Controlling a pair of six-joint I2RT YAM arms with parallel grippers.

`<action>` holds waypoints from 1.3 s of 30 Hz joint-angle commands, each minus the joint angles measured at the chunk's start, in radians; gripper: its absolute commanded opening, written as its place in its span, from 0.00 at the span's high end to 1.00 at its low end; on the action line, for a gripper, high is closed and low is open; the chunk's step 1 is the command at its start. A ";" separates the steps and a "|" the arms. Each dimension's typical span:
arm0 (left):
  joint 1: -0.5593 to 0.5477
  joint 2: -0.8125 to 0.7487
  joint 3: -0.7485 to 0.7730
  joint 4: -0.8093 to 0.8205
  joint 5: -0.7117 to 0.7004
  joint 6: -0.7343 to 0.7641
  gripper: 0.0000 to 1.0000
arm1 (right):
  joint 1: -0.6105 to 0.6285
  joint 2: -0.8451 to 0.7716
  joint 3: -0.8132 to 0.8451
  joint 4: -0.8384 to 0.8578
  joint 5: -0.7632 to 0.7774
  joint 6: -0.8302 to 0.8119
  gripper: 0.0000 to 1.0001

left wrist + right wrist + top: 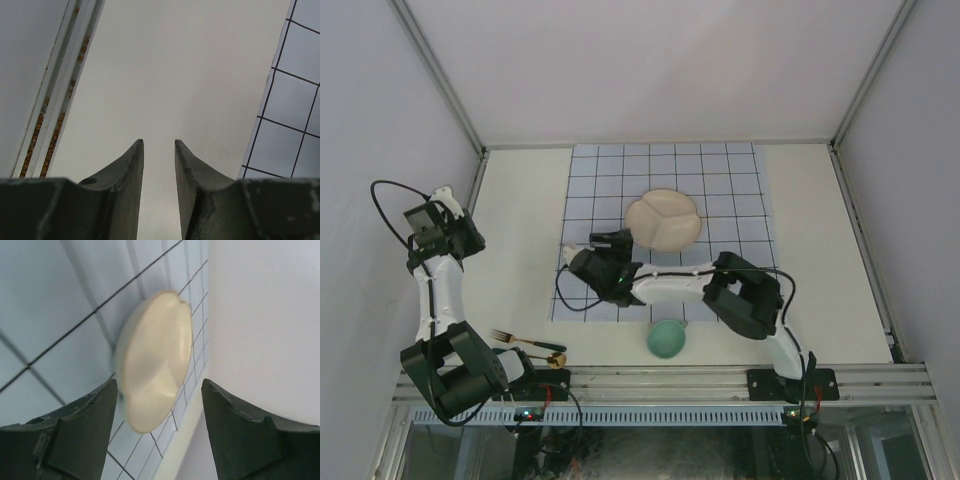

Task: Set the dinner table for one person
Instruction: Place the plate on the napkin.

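Observation:
The cream-white dinner table (520, 210) carries a pale-blue grid cloth (720, 170) with a cream divided plate (663, 220) on it. My right gripper (616, 240) reaches in from the right to the plate's near-left rim. In the right wrist view the gripper (159, 382) is open, and the plate (155, 355) lies just ahead of the fingertips, not gripped. At the table's left edge my left gripper (445, 200) hangs above bare table. In the left wrist view it (159, 142) is open with nothing between its fingers.
A green cup (666, 339) stands off the cloth near the front edge. A fork (520, 340) and a gold spoon (553, 360) lie at the front left by the left arm's base. Walls and metal rails close in the table.

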State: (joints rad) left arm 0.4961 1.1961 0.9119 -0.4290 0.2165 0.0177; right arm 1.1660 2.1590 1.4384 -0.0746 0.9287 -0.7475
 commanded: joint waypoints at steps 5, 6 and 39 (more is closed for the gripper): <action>0.009 -0.021 -0.003 0.033 0.022 -0.007 0.64 | -0.145 -0.420 0.286 -0.401 -0.424 0.389 0.33; 0.010 -0.021 -0.003 0.033 0.023 -0.006 0.64 | -0.175 -0.452 0.304 -0.440 -0.495 0.419 0.33; 0.010 -0.004 -0.008 0.100 0.006 0.085 0.64 | -1.004 -0.192 0.344 -0.672 -1.366 0.617 0.31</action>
State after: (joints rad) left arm 0.4980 1.2251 0.9089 -0.3733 0.2314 0.0746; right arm 0.1532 1.8858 1.6299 -0.7189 -0.3389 -0.1585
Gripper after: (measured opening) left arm 0.363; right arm 0.696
